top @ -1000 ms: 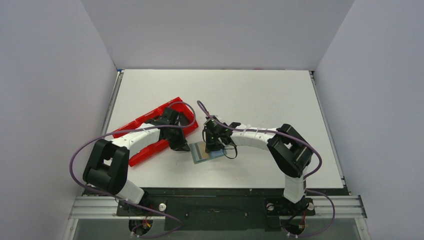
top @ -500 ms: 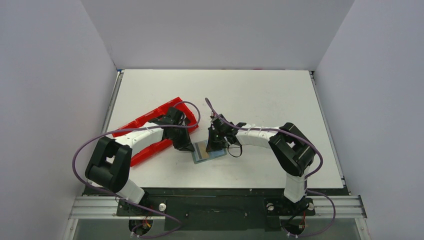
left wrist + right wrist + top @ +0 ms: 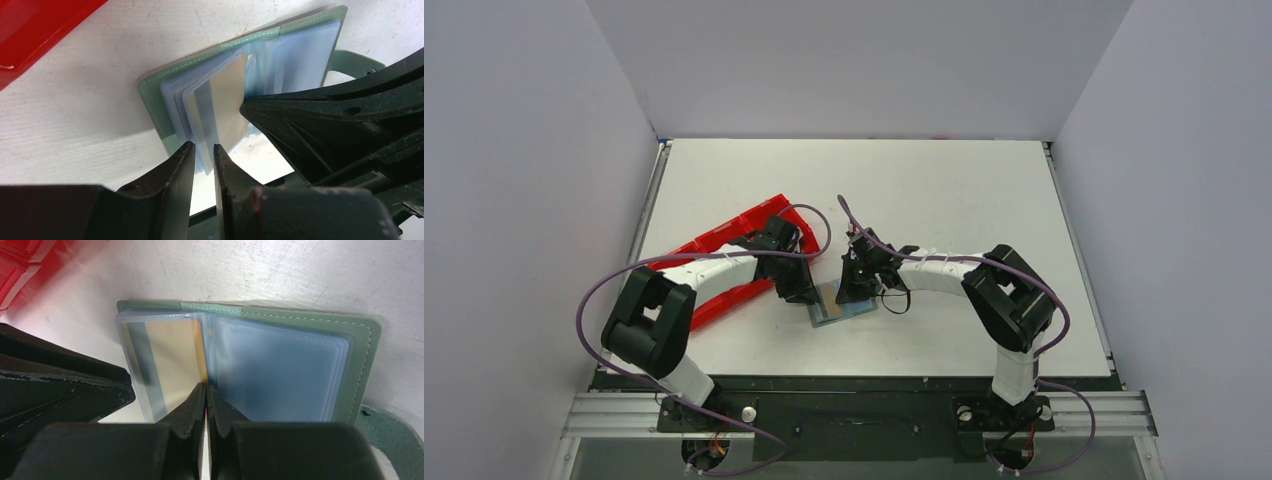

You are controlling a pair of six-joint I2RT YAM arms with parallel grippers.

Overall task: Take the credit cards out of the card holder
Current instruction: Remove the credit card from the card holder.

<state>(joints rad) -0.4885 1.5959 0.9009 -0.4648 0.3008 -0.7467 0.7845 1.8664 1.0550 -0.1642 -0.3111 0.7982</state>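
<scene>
Where grey walls enclose it, scuffed white table (image 3: 944, 190) under card holder (image 3: 844, 310).

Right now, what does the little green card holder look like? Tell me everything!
The card holder lies open on the white table, beside the red tray. Its cover looks like grey-green leather with pale stitching and a strap tab. Inside are clear plastic sleeves; one holds a tan-yellow card. The right claw pinches the sleeves near the spine. The left claw is slightly open at a sleeve's edge.

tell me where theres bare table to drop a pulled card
Bare white table runs from the far wall to the arms, and right of the right arm. Crowded: the open grey-green card holder between both grippers, left gripper and right gripper, with the red plastic tray left.
</scene>
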